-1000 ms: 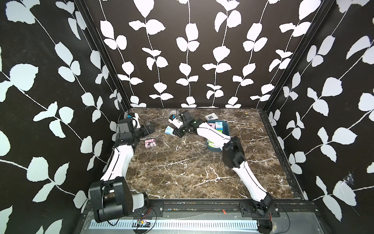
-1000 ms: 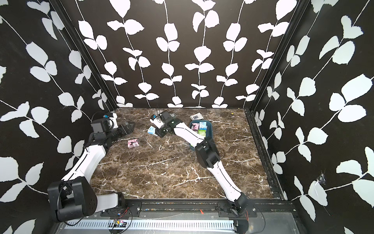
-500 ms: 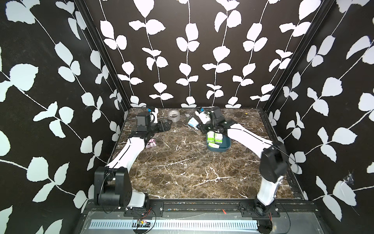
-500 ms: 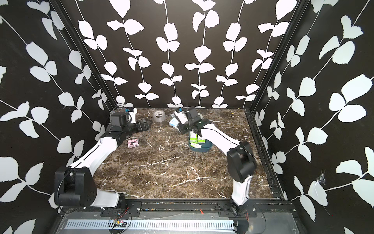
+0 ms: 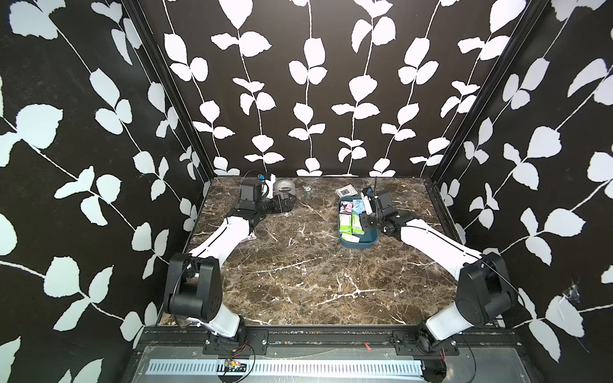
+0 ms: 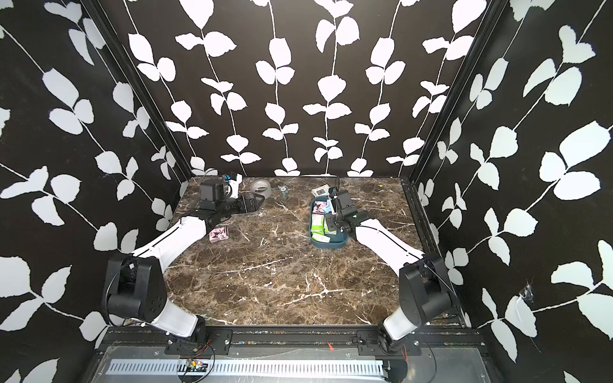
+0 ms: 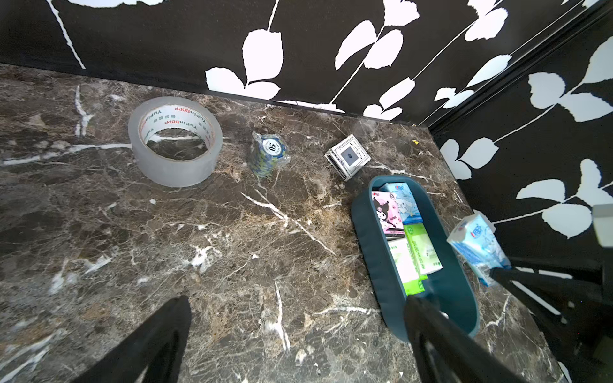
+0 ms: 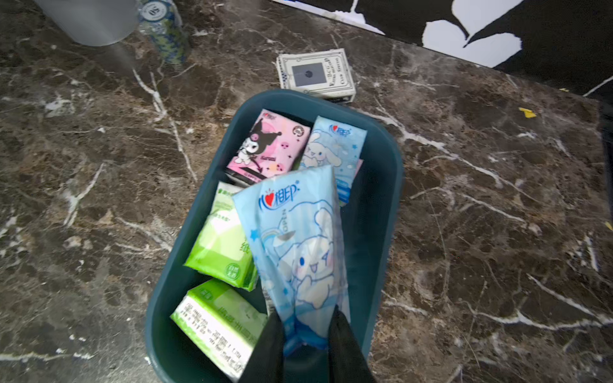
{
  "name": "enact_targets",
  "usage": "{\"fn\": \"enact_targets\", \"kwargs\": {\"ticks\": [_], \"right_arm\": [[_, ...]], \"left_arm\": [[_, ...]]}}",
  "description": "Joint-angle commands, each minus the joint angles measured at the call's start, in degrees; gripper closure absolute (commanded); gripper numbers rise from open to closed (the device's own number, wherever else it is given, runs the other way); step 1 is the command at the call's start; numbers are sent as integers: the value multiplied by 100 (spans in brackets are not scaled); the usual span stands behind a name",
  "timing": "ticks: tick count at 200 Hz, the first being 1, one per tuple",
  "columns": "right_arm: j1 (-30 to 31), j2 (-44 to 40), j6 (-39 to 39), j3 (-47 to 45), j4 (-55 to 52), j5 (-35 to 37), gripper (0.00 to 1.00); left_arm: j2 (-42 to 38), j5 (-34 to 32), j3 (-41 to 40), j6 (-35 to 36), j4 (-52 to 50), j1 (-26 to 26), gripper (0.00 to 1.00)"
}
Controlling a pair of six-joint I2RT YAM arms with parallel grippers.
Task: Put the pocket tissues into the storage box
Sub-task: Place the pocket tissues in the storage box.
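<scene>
The teal storage box [image 5: 358, 244] [image 6: 329, 246] sits at the back right of the marble table. Several pocket tissues lie in it: a pink cartoon pack [image 8: 265, 146], a blue one [image 8: 333, 142] and green ones [image 8: 219, 245]. My right gripper [image 8: 306, 328] [image 5: 366, 207] is shut on the end of a blue cartoon pack [image 8: 298, 238] [image 7: 477, 245], held just above the box. My left gripper [image 7: 295, 301] [image 5: 288, 203] is open with nothing in it, high over the table near the back left. Another pink pack [image 6: 219, 233] lies on the table beside the left arm.
A clear tape roll [image 7: 175, 142], a wrapped stack of chips [image 7: 268, 156] and a white packet with a grey square [image 7: 348, 156] stand along the back wall. The packet lies just behind the box rim [image 8: 388, 185].
My right arm has swung from the table's back left-centre over to the box, carrying the blue pack. The left arm has moved from the left wall toward the tape roll.
</scene>
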Motion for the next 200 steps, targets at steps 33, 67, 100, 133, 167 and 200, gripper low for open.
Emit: {"fn": "enact_targets", "kwargs": {"ticks": [33, 67, 100, 133, 167, 200], "right_arm": [[-26, -73, 456, -388, -168, 190, 78], [127, -417, 649, -799, -204, 2, 79], [330, -635, 725, -962, -432, -14, 78], [367, -522, 889, -1023, -444, -219, 77], [367, -128, 1100, -809, -590, -393, 77], [367, 140, 1222, -657, -694, -533, 75]], "left_arm": [[-128, -66, 48, 270, 15, -25, 1], [-40, -13, 32, 190, 91, -25, 1], [1, -4, 48, 203, 111, -27, 1], [30, 4, 32, 213, 123, -25, 1], [12, -4, 10, 232, 120, -26, 1], [10, -39, 15, 302, 82, -24, 1]]}}
